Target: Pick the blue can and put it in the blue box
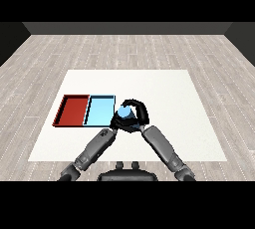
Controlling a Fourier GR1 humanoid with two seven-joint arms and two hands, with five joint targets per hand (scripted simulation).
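A white table (pixel 164 88) sits on a grey wood floor (pixel 127 49). Two trays lie side by side near the left part of the table, and their sides touch. The red tray (pixel 63 109) is on the left. The light blue tray (pixel 98 111) is on the right of it.

The blue can (pixel 125 113) is just to the right of the light blue tray, very near its right edge. It is not inside the tray. Only the top part of the can shows, because black fingers cover the rest. You cannot tell if the can stands on the table or is lifted a little.

The right hand (pixel 138 116) comes in from the lower right on its grey arm (pixel 162 146). Its fingers bend over the top and the right side of the can and wrap around it, so this hand has the can in its hold.

The left hand (pixel 117 121) comes in from the lower left on its own grey arm (pixel 97 147). It is right beside the can, down by the can's lower left side, and it is close to the bottom right corner of the light blue tray. The two hands are so close that the black parts run together. You cannot tell if the left hand's fingers are bent or straight, or if they touch the can
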